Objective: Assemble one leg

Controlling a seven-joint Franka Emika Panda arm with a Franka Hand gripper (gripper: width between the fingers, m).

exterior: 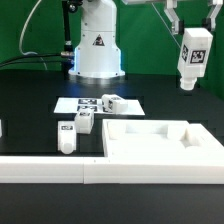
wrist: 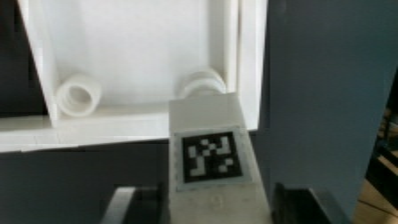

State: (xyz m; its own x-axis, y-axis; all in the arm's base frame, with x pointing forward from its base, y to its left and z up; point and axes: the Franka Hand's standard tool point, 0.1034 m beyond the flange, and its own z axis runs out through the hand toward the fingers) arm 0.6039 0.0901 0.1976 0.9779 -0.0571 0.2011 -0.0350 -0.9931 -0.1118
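Holding the leg (exterior: 192, 55) aloft, the fingers (wrist: 299, 205) hang over raised round tray sockets both views show.

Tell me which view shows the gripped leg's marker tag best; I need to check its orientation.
The wrist view: the leg sits close, its tag large and facing the camera. The exterior view shows the leg small, held high at that view's right, its tag only coarse.

Bright, even light; up close the leg (wrist: 212, 152) looks soft.
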